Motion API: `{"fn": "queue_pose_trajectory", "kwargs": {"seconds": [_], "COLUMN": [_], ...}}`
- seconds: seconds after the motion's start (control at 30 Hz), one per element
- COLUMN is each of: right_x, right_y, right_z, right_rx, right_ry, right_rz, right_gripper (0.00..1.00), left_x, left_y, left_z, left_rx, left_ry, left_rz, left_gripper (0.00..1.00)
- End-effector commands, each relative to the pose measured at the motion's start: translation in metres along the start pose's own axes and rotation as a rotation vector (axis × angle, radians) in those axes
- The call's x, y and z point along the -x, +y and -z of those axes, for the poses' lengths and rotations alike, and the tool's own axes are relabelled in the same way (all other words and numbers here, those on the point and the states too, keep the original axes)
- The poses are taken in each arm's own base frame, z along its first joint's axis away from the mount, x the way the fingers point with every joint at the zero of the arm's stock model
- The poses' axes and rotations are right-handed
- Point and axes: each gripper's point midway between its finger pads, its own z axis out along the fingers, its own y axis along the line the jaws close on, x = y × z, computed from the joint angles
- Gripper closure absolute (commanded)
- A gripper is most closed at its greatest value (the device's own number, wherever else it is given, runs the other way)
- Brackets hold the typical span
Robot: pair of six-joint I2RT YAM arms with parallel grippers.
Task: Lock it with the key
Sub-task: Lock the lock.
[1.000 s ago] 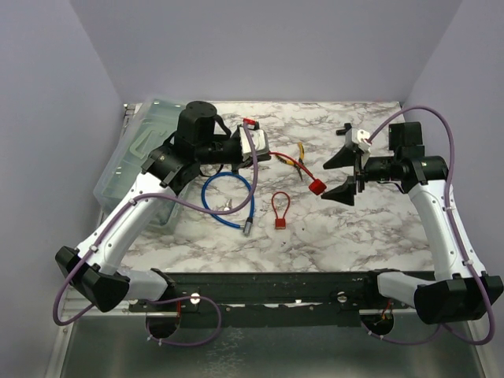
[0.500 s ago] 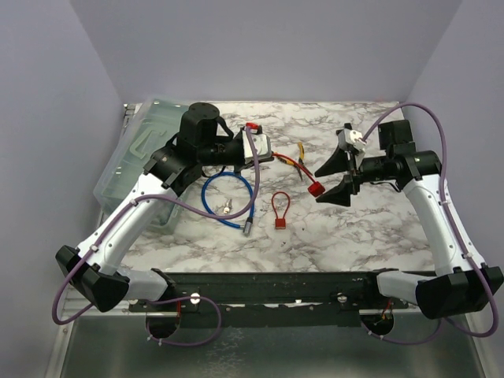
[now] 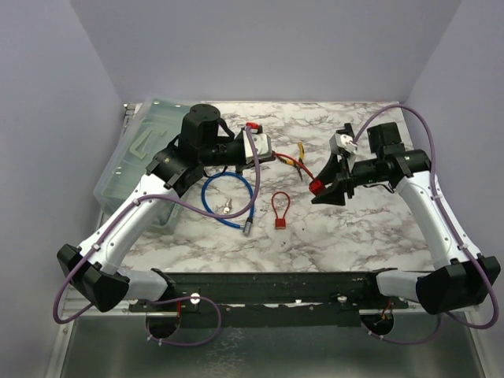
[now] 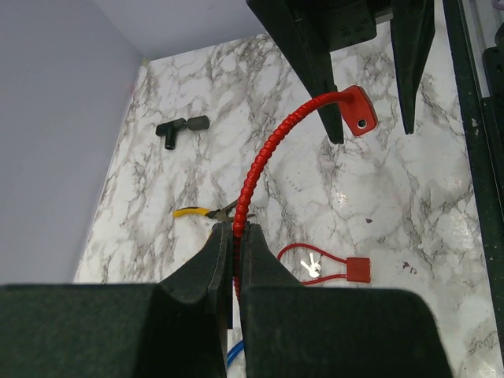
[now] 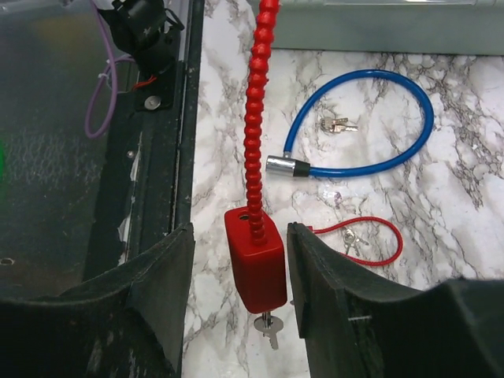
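My left gripper (image 3: 264,150) is shut on the red ribbed cable (image 4: 268,150) of a red lock and holds it up off the marble table. The cable arcs to the red lock body (image 3: 316,187), which hangs in the air. A silver key (image 5: 268,327) sticks out of the body's lower end. My right gripper (image 3: 327,183) is open, with one finger on each side of the lock body (image 5: 256,268) and a gap on both sides. In the left wrist view the body (image 4: 356,108) shows between the right gripper's black fingers (image 4: 315,63).
A blue cable lock (image 3: 228,197) with keys inside its loop lies left of centre. A small red wire lock (image 3: 279,211) lies in the middle. Yellow-handled pliers (image 3: 301,153) lie behind. A clear plastic bin (image 3: 138,157) stands at the left edge. A black T-shaped part (image 4: 179,127) lies at the back.
My right gripper has moved left and now straddles the red lock body, still open. The left gripper has kept its hold on the cable.
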Motion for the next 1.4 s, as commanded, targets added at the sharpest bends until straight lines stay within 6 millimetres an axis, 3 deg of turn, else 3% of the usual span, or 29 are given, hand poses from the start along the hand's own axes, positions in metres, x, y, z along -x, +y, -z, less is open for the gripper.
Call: {"fn": "queue_pose_trajectory", "kwargs": {"seconds": [0.0,0.13,0.3,0.33,0.73,0.97,1.1,1.23,1.37], "right_x": [0.0,0.002,-0.002,-0.001,0.037,0.052,0.057,0.054,0.053], "right_y": [0.002,0.0,-0.004,-0.005,-0.02,-0.023,-0.023,-0.022,-0.022], "right_z": [-0.004,-0.003,-0.003,-0.003,-0.007,-0.007,-0.005,-0.003,-0.002], "right_rx": [0.032,0.03,0.013,0.006,0.014,-0.009,-0.033,-0.052,-0.06], "right_ry": [-0.015,-0.014,0.006,0.006,-0.116,-0.173,-0.188,-0.162,-0.15], "right_rz": [-0.032,-0.029,-0.051,-0.08,-0.283,-0.307,-0.253,-0.204,-0.203], "right_gripper": [0.48,0.63,0.97,0.99,1.0,1.0,1.0,1.0,1.0], "left_x": [0.017,0.014,0.006,0.004,-0.016,-0.019,-0.025,-0.031,-0.02], "left_y": [-0.005,-0.003,0.003,0.005,0.009,0.022,0.03,0.048,0.069], "left_z": [0.002,0.002,-0.001,-0.001,-0.006,-0.003,0.004,0.017,0.03], "left_rx": [-0.017,-0.004,0.043,0.052,0.111,0.147,0.162,0.228,0.315], "left_ry": [-0.061,-0.052,-0.043,-0.04,-0.007,-0.025,-0.03,-0.022,-0.022], "left_rz": [-0.025,-0.02,0.078,0.105,0.514,0.686,0.71,0.616,0.447], "left_gripper": [1.0,1.0,1.0,1.0,1.0,0.89,0.73,0.57,0.31]}}
